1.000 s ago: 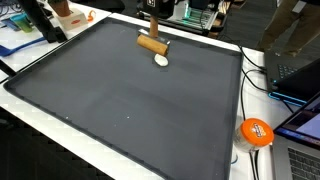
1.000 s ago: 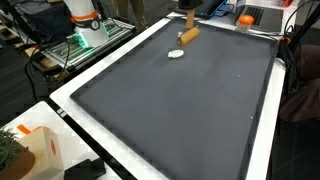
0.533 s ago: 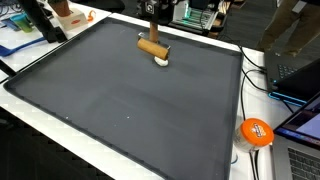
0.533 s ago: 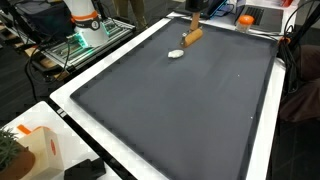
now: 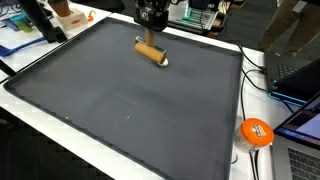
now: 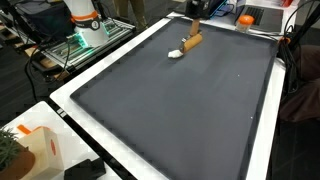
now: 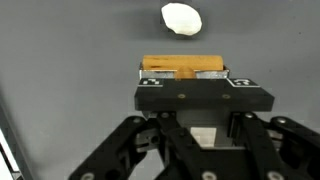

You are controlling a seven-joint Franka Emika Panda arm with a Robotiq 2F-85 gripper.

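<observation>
A brown wooden cylinder point(image 5: 150, 49) hangs crosswise just over the far end of the dark grey mat point(image 5: 130, 105), and my gripper point(image 5: 151, 38) is shut on it from above. In an exterior view the wooden cylinder point(image 6: 193, 41) is tilted, with the gripper point(image 6: 195, 30) above it. A small white oval lump point(image 6: 175, 54) lies on the mat point(image 6: 180, 110) right beside the cylinder's lower end; whether they touch I cannot tell. In the wrist view the cylinder point(image 7: 183, 66) sits across the gripper point(image 7: 183, 72), the white lump point(image 7: 182, 17) lies a little beyond it, and the fingertips are hidden.
The mat lies on a white table. An orange round object point(image 5: 255, 132), cables and a laptop point(image 5: 296, 76) sit along one side. A white and orange robot base point(image 6: 85, 20) and a white box point(image 6: 35, 148) stand along another side.
The gripper has carried the wooden cylinder down and toward the white lump, and the cylinder now hides part of it in an exterior view. The lump has not moved.
</observation>
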